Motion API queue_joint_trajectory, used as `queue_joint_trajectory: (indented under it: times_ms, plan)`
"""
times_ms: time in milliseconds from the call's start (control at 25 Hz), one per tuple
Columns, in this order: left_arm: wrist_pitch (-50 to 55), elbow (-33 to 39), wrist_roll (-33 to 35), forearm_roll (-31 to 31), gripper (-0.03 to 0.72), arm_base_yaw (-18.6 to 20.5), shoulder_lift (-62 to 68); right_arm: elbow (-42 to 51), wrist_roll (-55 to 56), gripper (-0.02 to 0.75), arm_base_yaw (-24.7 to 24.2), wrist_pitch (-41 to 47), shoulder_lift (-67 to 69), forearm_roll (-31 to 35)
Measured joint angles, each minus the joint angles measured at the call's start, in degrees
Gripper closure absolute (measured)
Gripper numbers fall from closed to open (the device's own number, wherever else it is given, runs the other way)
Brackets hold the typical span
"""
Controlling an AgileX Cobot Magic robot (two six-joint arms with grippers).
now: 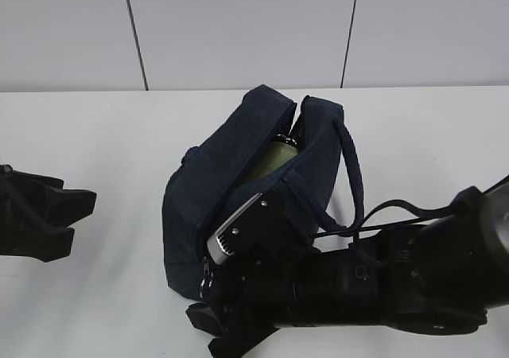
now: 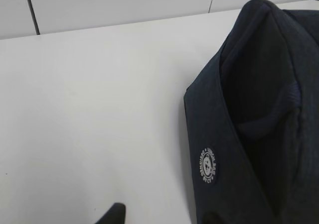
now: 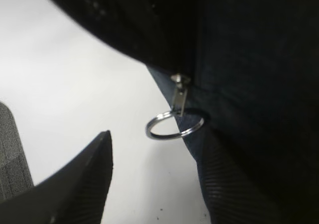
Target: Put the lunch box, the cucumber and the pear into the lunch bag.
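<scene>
The navy lunch bag [image 1: 231, 175] stands mid-table with its top gaping open. Inside it shows the sage-green lid of the lunch box [image 1: 280, 156]. The cucumber and the pear are hidden or out of view. My right gripper [image 3: 159, 152] is open at the bag's near lower end, and the zipper's metal ring pull [image 3: 174, 125] hangs just beyond its fingertips, untouched. One ribbed finger [image 3: 234, 184] lies against the bag fabric. My left gripper [image 1: 83, 219] is open and empty on the left, apart from the bag; its wrist view shows the bag's side [image 2: 249, 134] with a round white logo [image 2: 209, 166].
The white table [image 1: 95, 135] runs back to a pale panelled wall. The right arm [image 1: 382, 286] lies low across the front right, and the bag's cord handle [image 1: 351, 175] loops down over it. Bare tabletop separates the left gripper from the bag.
</scene>
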Motion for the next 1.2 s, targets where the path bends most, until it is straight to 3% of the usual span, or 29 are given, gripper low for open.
queue_joint_trajectory:
  times_ms: [600,1200]
  plan:
    - [0.00,0.00,0.00,0.00,0.401,0.00,0.00,-0.93,1.23,0.283,0.00,-5.21,2.02,-1.72]
    - [0.00,0.00,0.00,0.00,0.401,0.00,0.00,-1.02,1.33,0.289,0.00,0.12,2.02,-1.97]
